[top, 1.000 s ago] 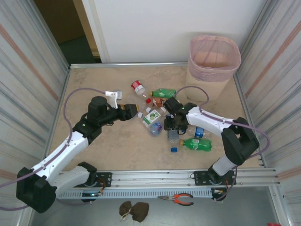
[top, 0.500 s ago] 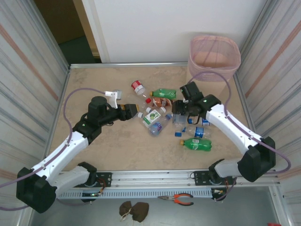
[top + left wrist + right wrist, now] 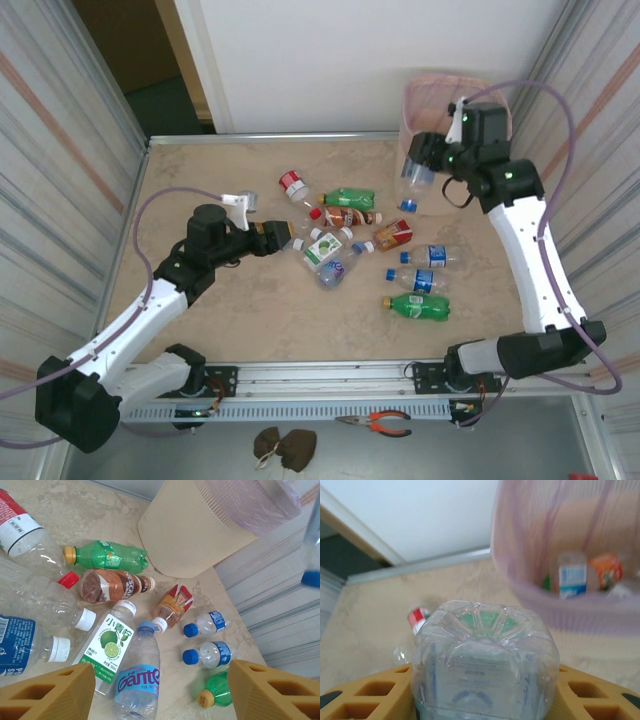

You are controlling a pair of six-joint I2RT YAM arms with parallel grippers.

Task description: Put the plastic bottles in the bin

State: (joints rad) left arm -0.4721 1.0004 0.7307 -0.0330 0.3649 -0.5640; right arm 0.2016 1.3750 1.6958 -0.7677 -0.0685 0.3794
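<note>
Beige stone-look table (image 3: 200, 170), fenced by ribbed metal panels, with a white wall behind.

The right gripper (image 3: 482, 700) is clamped on a clear bottle (image 3: 482, 655), one yellow finger on each side. The bottle's base faces the wrist camera. From above, this gripper (image 3: 428, 165) holds the bottle (image 3: 415, 178) in the air with its blue cap down, close against the near-left side of the bin (image 3: 440, 100). The bin stands in the far right corner. Through its mouth (image 3: 520, 580) a blue-and-white label and an orange label show on bottles lying inside.

The left gripper (image 3: 160, 695) has its jaws standing well apart with nothing between them. It hovers at the left edge of the bottles on the table. Just ahead of it lie a Gante bottle (image 3: 137, 672) and a lime-label bottle (image 3: 107, 647) side by side. Beyond those are a brown bottle (image 3: 110, 586) and a green bottle (image 3: 112, 555), and a red-label bottle (image 3: 20, 522) lies farther left. To the right are a small orange bottle (image 3: 172, 605), two blue-capped bottles (image 3: 207, 624) and another green one (image 3: 217, 690).
</note>
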